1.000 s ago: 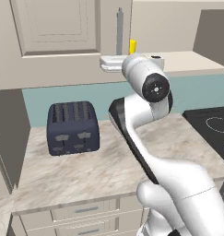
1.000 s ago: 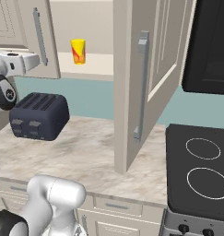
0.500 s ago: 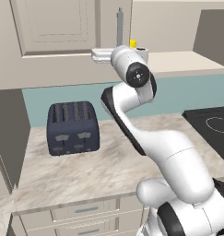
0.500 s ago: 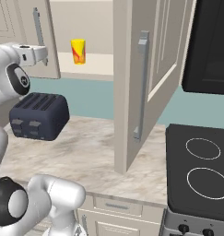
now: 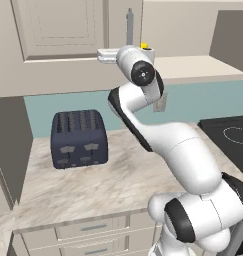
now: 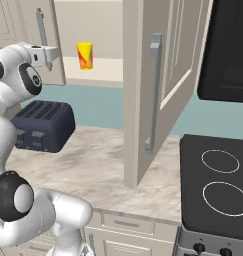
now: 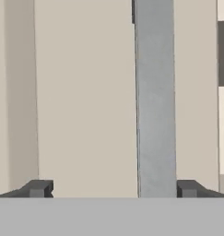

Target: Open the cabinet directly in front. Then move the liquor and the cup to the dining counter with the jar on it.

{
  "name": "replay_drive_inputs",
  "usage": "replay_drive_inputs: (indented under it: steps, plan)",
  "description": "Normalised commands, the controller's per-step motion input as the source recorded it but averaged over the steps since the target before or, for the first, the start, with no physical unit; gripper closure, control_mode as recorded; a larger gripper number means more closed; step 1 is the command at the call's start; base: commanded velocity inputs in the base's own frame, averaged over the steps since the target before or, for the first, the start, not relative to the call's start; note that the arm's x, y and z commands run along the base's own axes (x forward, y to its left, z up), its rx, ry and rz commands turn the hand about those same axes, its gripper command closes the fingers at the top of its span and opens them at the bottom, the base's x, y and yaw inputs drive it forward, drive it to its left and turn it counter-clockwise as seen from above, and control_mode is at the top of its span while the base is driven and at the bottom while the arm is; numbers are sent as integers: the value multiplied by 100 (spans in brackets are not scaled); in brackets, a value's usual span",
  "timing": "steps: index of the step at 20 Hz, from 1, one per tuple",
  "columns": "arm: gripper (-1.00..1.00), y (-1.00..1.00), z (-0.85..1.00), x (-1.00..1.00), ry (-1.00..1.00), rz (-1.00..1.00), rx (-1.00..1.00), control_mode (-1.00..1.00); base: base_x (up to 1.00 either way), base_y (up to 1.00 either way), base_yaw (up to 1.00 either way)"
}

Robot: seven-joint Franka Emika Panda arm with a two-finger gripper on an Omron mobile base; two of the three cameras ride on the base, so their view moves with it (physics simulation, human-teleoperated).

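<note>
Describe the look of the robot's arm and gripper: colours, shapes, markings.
The arm is glossy white, built of rounded tubular links with dark grey joint bands and black round end caps. The gripper has two small dark grey, blocky fingertips. No cables are visible; the end caps bear small white markings.

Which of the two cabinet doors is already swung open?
The right door: it stands swung out over the counter. The left door, by the gripper, is closed.

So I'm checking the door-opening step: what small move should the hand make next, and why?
Probably ease forward and close on the left door's handle. The open hand faces that bar, its tips apart on either side, and the left door looks shut while the right door already stands open.
</note>
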Motion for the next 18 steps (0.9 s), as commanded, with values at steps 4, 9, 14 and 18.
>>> replay_drive_inputs:
  steps: [4,9,14,18]
  plan:
    - [-100,0,0,84,3,0,0,-100,0,0,0]
    - [100,0,0,74,2,0,0,-100,0,0,0]
    - [100,0,0,2,0,0,0,-100,0,0,0]
    - [100,0,0,0,0,0,0,-100,0,0,0]
